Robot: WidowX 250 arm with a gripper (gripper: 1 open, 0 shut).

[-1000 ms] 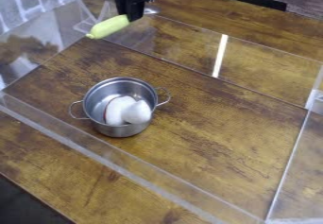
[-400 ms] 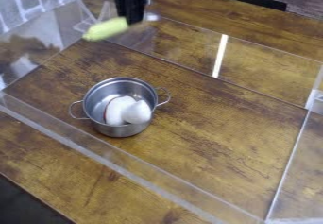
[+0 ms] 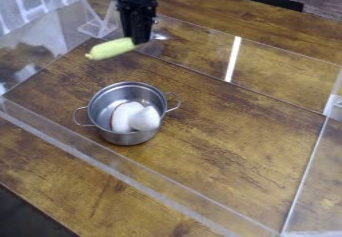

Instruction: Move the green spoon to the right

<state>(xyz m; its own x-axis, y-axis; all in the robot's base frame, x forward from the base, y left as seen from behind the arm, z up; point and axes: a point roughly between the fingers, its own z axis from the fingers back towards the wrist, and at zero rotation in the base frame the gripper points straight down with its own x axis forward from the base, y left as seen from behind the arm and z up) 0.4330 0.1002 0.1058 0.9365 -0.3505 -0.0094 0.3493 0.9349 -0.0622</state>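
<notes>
Up top, gripper (image 3: 138,33) clamped on green spoon (image 3: 115,48), well apart from steel pot (image 3: 127,112).

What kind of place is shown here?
Probably a robot test bench, not a real kitchen: a wooden table fenced by clear plastic walls, a steel pot, and a pincer holding a green spoon.

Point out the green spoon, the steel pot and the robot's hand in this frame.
green spoon (image 3: 111,49), camera view, on the yellow-green handle.
steel pot (image 3: 99,105), camera view, on its left rim.
hand (image 3: 136,33), camera view, between the fingertips, shut on the spoon.
</notes>
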